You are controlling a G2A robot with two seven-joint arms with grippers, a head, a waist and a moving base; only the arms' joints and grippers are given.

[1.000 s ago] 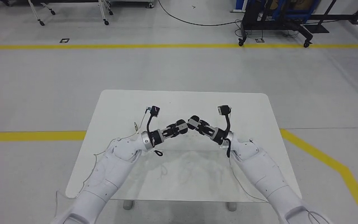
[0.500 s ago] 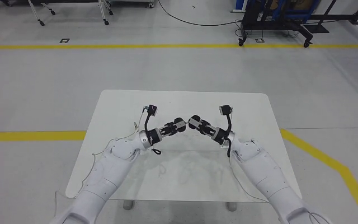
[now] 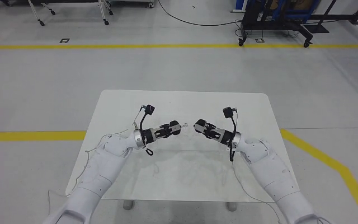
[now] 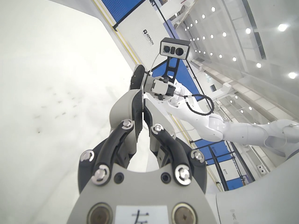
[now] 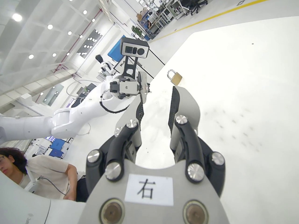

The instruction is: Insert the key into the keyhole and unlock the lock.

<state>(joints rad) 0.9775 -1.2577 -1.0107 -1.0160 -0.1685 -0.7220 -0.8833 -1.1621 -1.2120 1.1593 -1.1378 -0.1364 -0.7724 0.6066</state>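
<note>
My two pincers have pulled apart! A second ago their tips nearly met over the middle of the table (image 3: 224, 106). Now there's open tabletop between them, with both arms drawn back outward.

Count with me: two pincers, two fingers on each, one padlock, one table.

My left pincer (image 3: 174, 126) hangs just toward 11 o'clock of the table's middle. Its black ribbed pads (image 4: 136, 108) are pressed flat together, only a thin seam between them. Whether the key sits in that seam I cannot tell.

My right pincer (image 3: 199, 124) is just toward 1 o'clock of the middle, facing the left one. It stands partly open with nothing gripped. Its finger shells are smooth grey metal and its pads (image 5: 173, 104) are black ribbed rubber.

The padlock (image 5: 175, 77) lies flat on the tabletop, just beyond one right fingertip and apart from it. It's a small boxy brass body with an arched silvery shackle, and neither pincer touches it.

The table is a smooth white slab with rounded corners, faintly speckled with dark scuffs.
</note>
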